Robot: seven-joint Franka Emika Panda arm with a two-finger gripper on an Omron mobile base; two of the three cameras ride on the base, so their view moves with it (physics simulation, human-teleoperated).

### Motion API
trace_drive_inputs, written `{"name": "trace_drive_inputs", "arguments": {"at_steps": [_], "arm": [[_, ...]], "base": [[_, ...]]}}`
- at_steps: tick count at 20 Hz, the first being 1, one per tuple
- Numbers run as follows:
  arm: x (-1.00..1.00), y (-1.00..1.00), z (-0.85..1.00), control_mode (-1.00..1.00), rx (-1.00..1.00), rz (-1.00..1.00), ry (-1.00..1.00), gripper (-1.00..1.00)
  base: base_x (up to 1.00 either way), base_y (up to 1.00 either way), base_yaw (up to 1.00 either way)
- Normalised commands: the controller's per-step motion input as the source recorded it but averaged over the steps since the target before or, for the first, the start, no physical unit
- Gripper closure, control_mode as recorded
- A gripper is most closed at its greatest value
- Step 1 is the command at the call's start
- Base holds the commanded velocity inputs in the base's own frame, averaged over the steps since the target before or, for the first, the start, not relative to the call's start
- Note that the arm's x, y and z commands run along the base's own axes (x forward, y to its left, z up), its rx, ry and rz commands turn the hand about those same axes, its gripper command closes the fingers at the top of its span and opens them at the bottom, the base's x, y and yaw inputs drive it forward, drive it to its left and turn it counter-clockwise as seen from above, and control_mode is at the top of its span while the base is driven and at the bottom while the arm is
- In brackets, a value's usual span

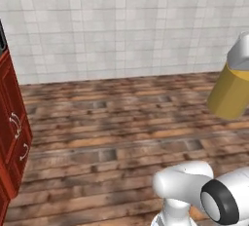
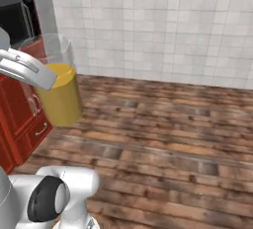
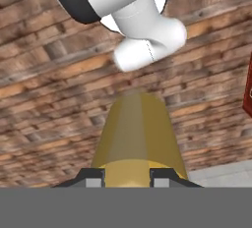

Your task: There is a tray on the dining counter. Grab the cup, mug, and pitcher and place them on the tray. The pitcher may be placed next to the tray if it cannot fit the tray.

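The pitcher (image 1: 230, 92) hangs in the air over the wooden floor, tilted, a clear glass cylinder with orange-yellow in its lower part. In the right base view the pitcher (image 2: 60, 99) sits at the left, with the white hand across its upper part. My gripper (image 3: 127, 178) is shut on the pitcher (image 3: 135, 138), which runs away from the camera between the two dark fingertips (image 3: 93, 177). The tray, dining counter, cup and mug are out of view.
Red cabinet doors (image 1: 10, 137) stand at the left, and the red cabinet (image 2: 20, 109) is well away from the pitcher. A dark appliance (image 2: 15, 20) sits above it. A white tiled wall (image 1: 121, 25) closes the back. Wooden floor (image 2: 173, 139) spreads ahead.
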Motion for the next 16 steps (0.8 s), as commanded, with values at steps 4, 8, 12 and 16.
{"name": "trace_drive_inputs", "arguments": {"at_steps": [4,8,12,16], "arm": [[0.0,0.0,0.0,1.0,0.0,0.0,0.0,1.0],[0.0,0.0,0.0,1.0,0.0,0.0,0.0,1.0],[0.0,0.0,0.0,1.0,0.0,0.0,0.0,1.0],[0.0,0.0,0.0,1.0,0.0,0.0,0.0,1.0]], "base": [[1.0,0.0,-0.29],[1.0,0.0,-0.38],[1.0,0.0,-0.49],[0.98,0.0,-0.6]]}}
